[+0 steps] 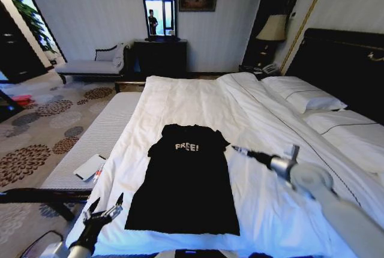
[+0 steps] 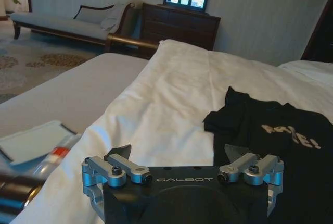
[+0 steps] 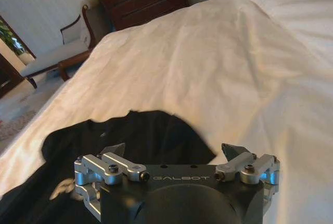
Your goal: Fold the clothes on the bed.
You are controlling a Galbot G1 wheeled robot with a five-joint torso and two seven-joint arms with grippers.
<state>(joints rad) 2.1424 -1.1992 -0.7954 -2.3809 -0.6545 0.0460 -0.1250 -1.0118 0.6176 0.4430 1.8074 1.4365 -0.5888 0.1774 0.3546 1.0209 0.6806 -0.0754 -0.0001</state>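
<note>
The clothes, one black T-shirt (image 1: 186, 180) with white "FREE!" lettering, lie flat on the white duvet of the bed (image 1: 192, 99), collar toward the far end. My left gripper (image 1: 105, 207) hovers open just off the shirt's lower left corner, near the bed's edge. In the left wrist view the left gripper (image 2: 177, 153) has its fingers spread, and the shirt (image 2: 276, 130) lies ahead of it. My right gripper (image 1: 237, 149) reaches in beside the shirt's right sleeve. In the right wrist view the right gripper (image 3: 174, 151) is open just above the shirt (image 3: 145, 135).
A grey bench (image 1: 96, 138) runs along the bed's left side, with a white pad (image 1: 90, 167) lying on it. Pillows (image 1: 303, 96) and a dark headboard (image 1: 342, 66) lie to the right. A chaise (image 1: 90, 66), a dresser (image 1: 159, 57) and a lamp (image 1: 273, 30) stand by the far wall.
</note>
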